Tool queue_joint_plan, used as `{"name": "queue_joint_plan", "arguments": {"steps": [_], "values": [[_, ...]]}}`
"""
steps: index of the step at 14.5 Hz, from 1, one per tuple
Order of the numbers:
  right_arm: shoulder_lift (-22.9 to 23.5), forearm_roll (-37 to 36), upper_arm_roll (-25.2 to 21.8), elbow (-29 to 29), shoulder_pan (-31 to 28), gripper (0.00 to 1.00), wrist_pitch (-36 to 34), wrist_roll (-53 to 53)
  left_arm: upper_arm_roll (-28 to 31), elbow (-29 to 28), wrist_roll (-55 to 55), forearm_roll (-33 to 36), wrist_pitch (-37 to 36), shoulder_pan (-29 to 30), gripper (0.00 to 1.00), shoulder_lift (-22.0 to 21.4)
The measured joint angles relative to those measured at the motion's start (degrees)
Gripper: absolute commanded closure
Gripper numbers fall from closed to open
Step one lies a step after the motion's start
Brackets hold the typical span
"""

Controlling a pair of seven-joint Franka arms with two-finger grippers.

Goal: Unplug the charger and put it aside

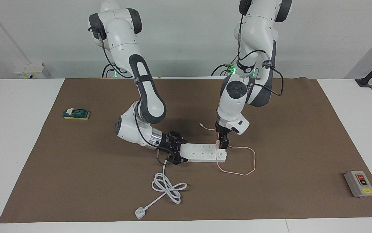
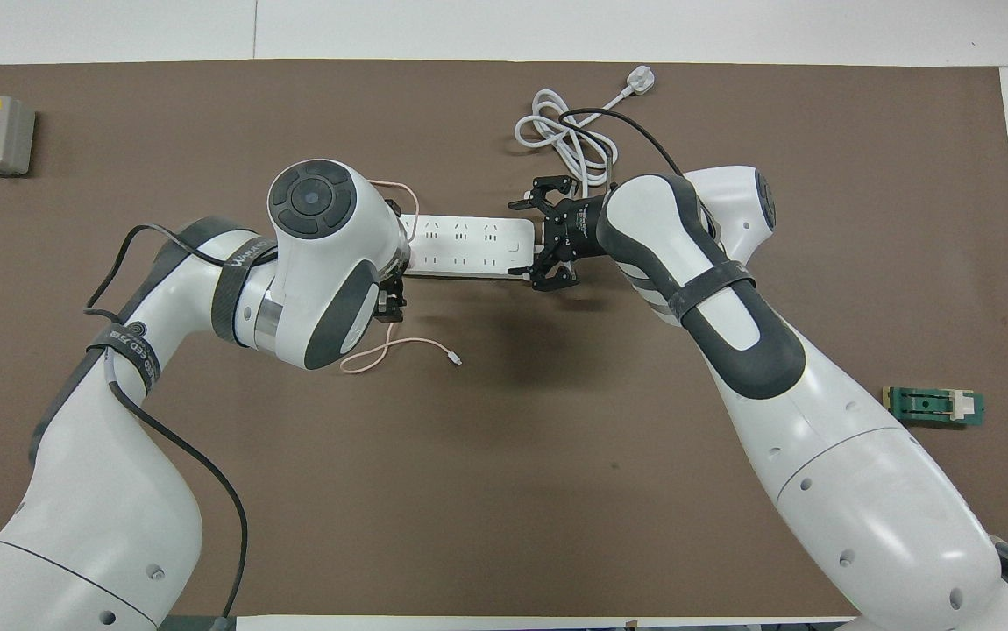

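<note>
Left gripper [image 1: 222, 142] is down on the charger [image 1: 218, 144], which sits plugged into the power strip [image 1: 202, 152] right under it; can't tell if the fingers have clamped it or stand apart. Its pink cable [image 1: 249, 161] loops off on the mat just beside. Right gripper [image 1: 177, 151] is spread wide around the strip's other end, where the white cord [image 1: 166, 183] comes out.

Right hand [image 1: 180, 152] spread low, left hand [image 1: 222, 144] pointing down
</note>
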Motion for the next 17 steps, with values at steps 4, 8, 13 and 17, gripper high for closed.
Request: {"name": "queue_joint_plan", "arguments": {"steps": [4, 8, 13, 17], "values": [[0.50, 0.08, 0.05, 0.64, 0.15, 0.00, 0.24, -0.31, 0.14, 0.67, 0.23, 0.23, 0.00, 0.01, 0.07, 1.37], [0.95, 0.22, 0.16, 0.66, 1.23, 0.00, 1.61, -1.81, 0.18, 1.86, 0.43, 1.07, -0.19, 0.01, 0.15, 2.19], [1.32, 0.23, 0.15, 0.81, 1.63, 0.00, 1.49, -2.14, 0.30, 2.52, 0.65, 2.14, -0.91, 0.07, 1.00, 2.37], [1.22, 0.23, -0.69, 1.85, -0.66, 0.00, -3.72, -2.51, 0.44, 3.78, 1.03, 2.93, -0.76, 0.07, 1.00, 2.90]]}}
